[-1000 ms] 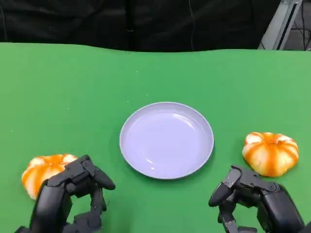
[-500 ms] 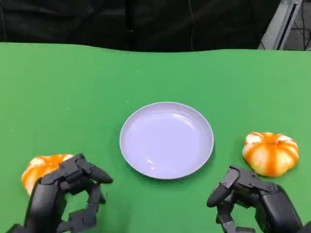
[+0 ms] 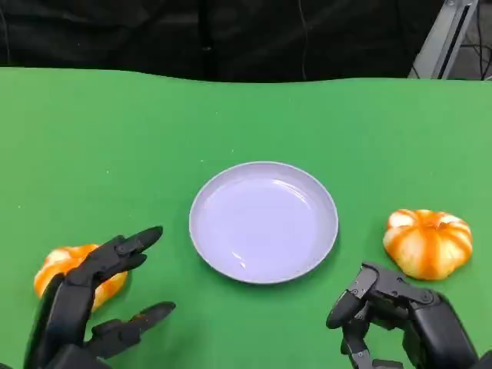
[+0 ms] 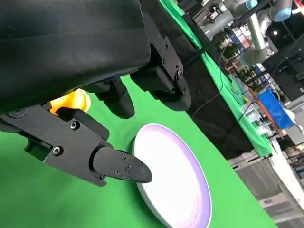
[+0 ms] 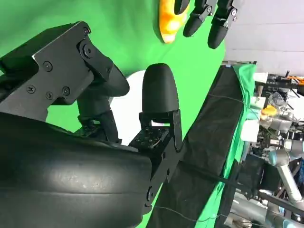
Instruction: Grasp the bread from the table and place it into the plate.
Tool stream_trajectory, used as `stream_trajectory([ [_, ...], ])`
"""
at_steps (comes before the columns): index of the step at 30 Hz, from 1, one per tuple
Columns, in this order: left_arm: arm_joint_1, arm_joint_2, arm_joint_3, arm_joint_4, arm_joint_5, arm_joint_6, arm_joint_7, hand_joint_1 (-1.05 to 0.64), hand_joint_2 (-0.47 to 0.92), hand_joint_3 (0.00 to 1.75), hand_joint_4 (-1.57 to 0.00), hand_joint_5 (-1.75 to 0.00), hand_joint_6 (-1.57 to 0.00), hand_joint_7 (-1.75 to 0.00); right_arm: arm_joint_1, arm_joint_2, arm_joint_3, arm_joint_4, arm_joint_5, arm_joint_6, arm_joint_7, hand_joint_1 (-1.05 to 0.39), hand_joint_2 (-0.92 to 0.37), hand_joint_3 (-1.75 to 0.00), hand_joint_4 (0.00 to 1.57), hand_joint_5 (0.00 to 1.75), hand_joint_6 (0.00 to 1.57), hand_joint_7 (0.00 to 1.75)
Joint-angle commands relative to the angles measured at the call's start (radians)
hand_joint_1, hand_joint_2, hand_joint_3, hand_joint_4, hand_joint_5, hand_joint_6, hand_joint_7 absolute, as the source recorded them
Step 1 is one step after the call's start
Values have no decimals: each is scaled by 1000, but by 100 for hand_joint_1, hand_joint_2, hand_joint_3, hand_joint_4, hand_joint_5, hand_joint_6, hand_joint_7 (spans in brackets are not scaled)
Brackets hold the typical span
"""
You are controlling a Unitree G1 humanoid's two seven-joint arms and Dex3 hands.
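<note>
At the lower left of the head view, the left hand point(image 3: 84, 307) hovers with its fingers point(image 3: 127, 247) spread wide and reaching toward the frame's centre; nothing lies between them. Just behind it, partly covered by the hand, sits one bread point(image 3: 63, 267) (orange with pale stripes, pumpkin-shaped) on the green table point(image 3: 115, 138). In the left wrist view the same fingers point(image 4: 111, 164) stand apart, with the bread point(image 4: 71, 100) visible between them and the plate point(image 4: 178, 185) beyond the fingertips.

At the lower right of the head view, the right hand point(image 3: 403, 315) is low at the frame's edge with its fingers point(image 3: 346, 307) curled inward, holding nothing. A second bread point(image 3: 427, 242) rests on the table just above and to the right of it, apart from the hand. In the right wrist view the curled fingers point(image 5: 159, 92) partly cover the plate point(image 5: 129, 109), and the left hand's fingers point(image 5: 202, 14) hang over the far bread point(image 5: 170, 19) at the top edge.

The pale lilac plate point(image 3: 263, 221) lies at the centre of the head view, between the two hands and well apart from both loaves. Open green surface surrounds the plate on every side; the table's far edge runs across the upper part of the frame against a dark backdrop, with a metal strut point(image 3: 442, 38) at the upper right.
</note>
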State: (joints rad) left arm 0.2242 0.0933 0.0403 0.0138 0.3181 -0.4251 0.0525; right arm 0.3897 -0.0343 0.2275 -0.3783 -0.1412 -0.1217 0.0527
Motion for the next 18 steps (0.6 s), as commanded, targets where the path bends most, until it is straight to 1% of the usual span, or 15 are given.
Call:
stream_trajectory([
  [1,-13,138,-17,-43,402,161,132,-55,92,6,-7,-44,-33,-1,9,7,5,-14,8,5,-8,4,-44,-127,71,167,72,137],
  [2,-16,148,-25,-46,437,183,136,-57,92,6,-4,-43,-31,0,8,8,5,-16,8,7,-8,4,-45,-126,71,167,72,137],
  [3,-18,155,-33,-48,463,202,140,-58,92,7,-2,-37,-27,0,8,9,5,-18,7,10,-8,3,-45,-125,71,167,72,137],
  [4,-23,166,-44,-50,497,228,145,-59,92,7,-1,-35,-25,0,7,10,6,-21,5,14,-8,3,-45,-125,71,167,72,138],
  [5,-27,177,-56,-56,531,261,138,-60,92,8,0,-28,-22,-1,7,11,6,-22,2,17,-9,2,-46,-124,71,167,72,137],
  [6,-29,183,-66,-61,551,286,134,-62,92,11,0,-16,-17,-1,6,11,6,-22,0,18,-10,2,-46,-124,71,167,72,137],
  [8,-31,191,-80,-68,566,316,131,-63,92,14,0,-9,-14,-2,5,11,7,-23,-1,21,-11,2,-46,-123,71,166,72,137],
  [10,-45,196,-103,-88,612,386,101,-64,92,14,0,-3,-11,-1,0,8,5,-15,-1,13,-9,4,-46,-124,71,166,72,138],
  [12,-51,201,-120,-101,631,427,88,-65,92,14,0,-1,-10,-1,-3,6,4,-11,-1,10,-8,5,-45,-125,71,166,73,138],
  [15,-88,207,-148,-111,686,533,16,-65,92,14,-1,-1,-9,-1,-4,8,5,-10,1,12,-8,5,-45,-126,72,166,73,138],
  [17,-111,208,-161,-99,693,579,-19,-64,92,14,-2,-1,-9,-1,-4,9,4,-9,7,11,-7,5,-45,-126,72,166,73,137],
  [18,-125,207,-167,-85,689,598,-31,-64,92,14,-6,-3,-11,-2,-4,9,3,-9,10,11,-6,5,-45,-126,72,166,73,137],
])
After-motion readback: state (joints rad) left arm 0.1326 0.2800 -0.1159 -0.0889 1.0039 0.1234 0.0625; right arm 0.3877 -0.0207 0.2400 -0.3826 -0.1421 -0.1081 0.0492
